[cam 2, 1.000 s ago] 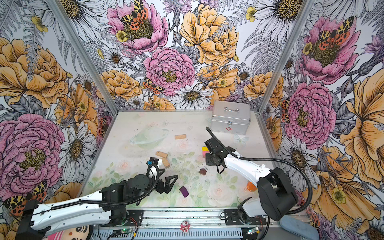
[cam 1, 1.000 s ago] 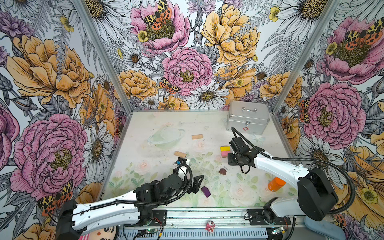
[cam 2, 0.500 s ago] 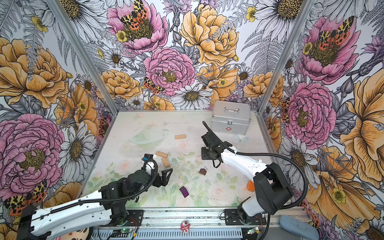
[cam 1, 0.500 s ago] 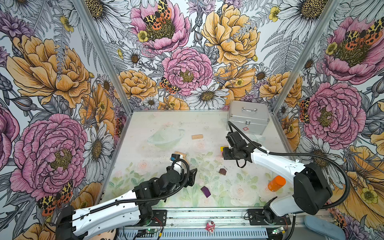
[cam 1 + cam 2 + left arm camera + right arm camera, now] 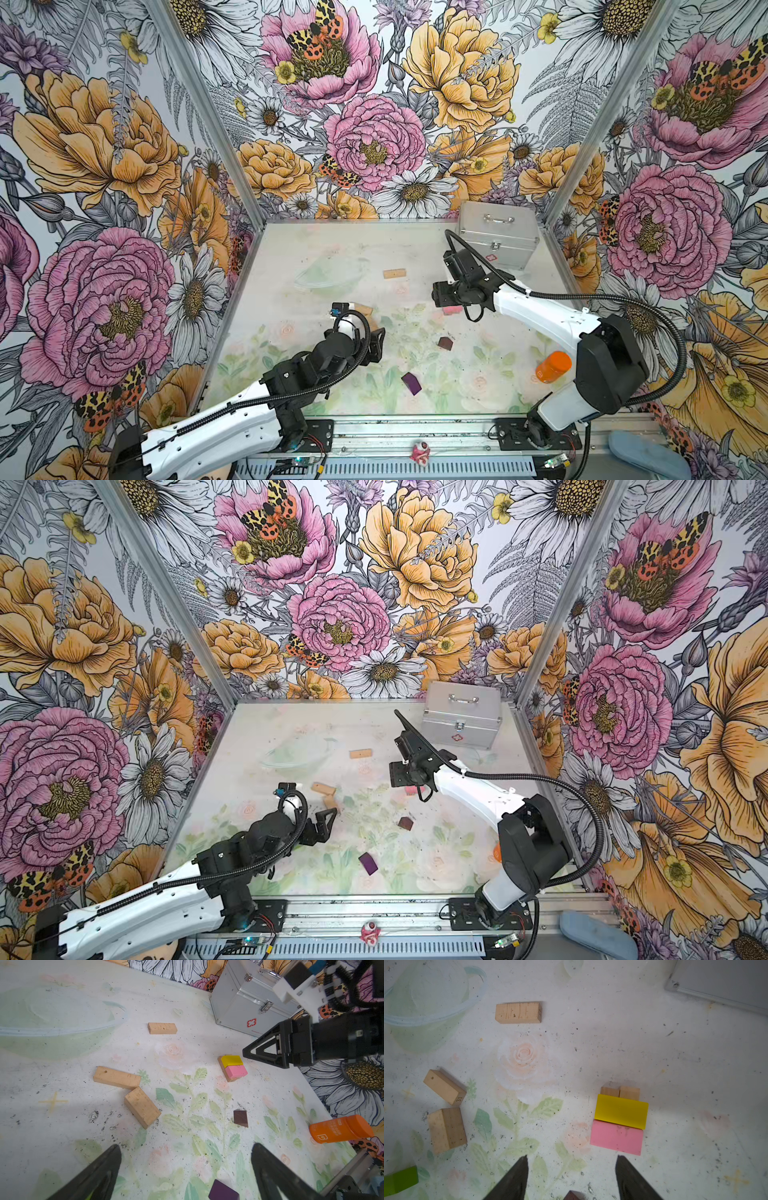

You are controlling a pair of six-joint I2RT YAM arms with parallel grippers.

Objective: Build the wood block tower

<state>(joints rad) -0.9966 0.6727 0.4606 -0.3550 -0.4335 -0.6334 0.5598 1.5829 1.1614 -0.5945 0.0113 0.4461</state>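
The wood block tower is low: a yellow block (image 5: 620, 1112) and a pink block (image 5: 616, 1137) lie side by side across two tan blocks (image 5: 619, 1093). My right gripper (image 5: 572, 1157) hovers just beside it, open, with nothing between its fingers; in both top views it covers most of the stack, only the pink block (image 5: 451, 309) showing. My left gripper (image 5: 186, 1146) is open and empty above the mat, near a purple block (image 5: 223, 1192). Three loose tan blocks (image 5: 116, 1077) (image 5: 142, 1107) (image 5: 162, 1028), a dark-brown block (image 5: 240, 1118) and a lime-green block (image 5: 400, 1180) lie scattered.
A silver metal case (image 5: 496, 239) stands in the back right corner. An orange bottle (image 5: 552, 366) lies at the right near the right arm's base. Flowered walls close in the mat on three sides.
My right gripper's jaws have spread wider and it has drifted back and left over the stack. My left gripper has shifted slightly back and left, still open.
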